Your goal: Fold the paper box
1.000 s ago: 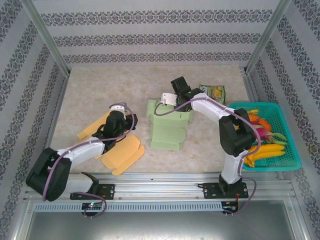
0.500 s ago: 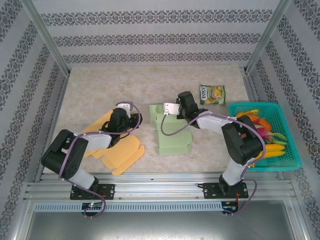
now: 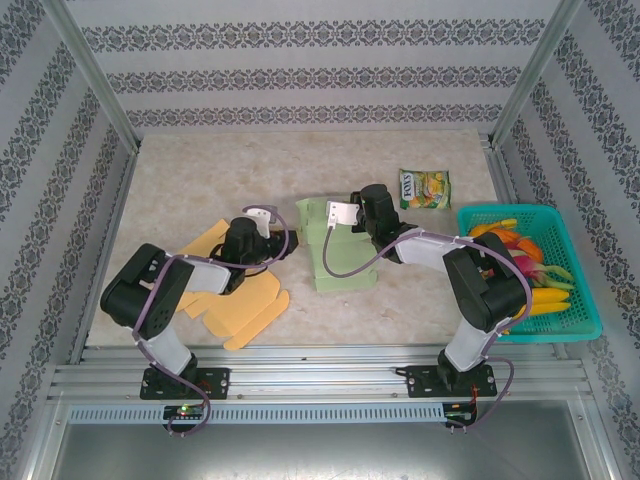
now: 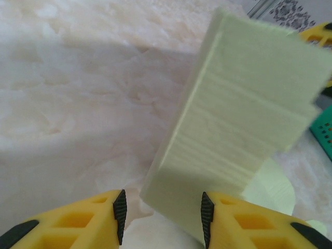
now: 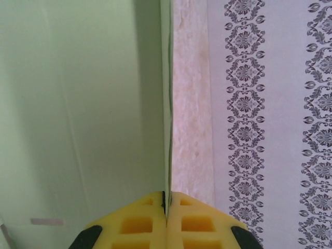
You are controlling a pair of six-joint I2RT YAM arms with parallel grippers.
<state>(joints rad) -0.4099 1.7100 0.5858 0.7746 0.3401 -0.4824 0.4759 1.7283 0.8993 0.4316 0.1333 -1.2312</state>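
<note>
The pale green paper box [image 3: 345,262] lies partly folded at the table's middle. My right gripper [image 3: 336,216] is shut on the box's far upright wall. In the right wrist view that thin green wall [image 5: 167,104] runs edge-on into the closed right gripper [image 5: 166,201]. My left gripper [image 3: 283,243] sits low at the box's left side. In the left wrist view a raised green panel [image 4: 244,109] leans ahead of the open left gripper [image 4: 163,217]. The panel's lower corner reaches in between the black pads [image 4: 120,213], close to the right one, with a gap on the left.
Flat yellow-orange paper sheets [image 3: 245,305] lie under and near the left arm. A snack packet [image 3: 425,187] lies to the right of the box, towards the back. A teal basket [image 3: 505,209] of colourful produce stands at the right; its corner [image 4: 324,132] shows in the left wrist view.
The left gripper has swung right to the box's left side and its jaws have widened. The right gripper, still shut on the box, has stayed in about the same place.
</note>
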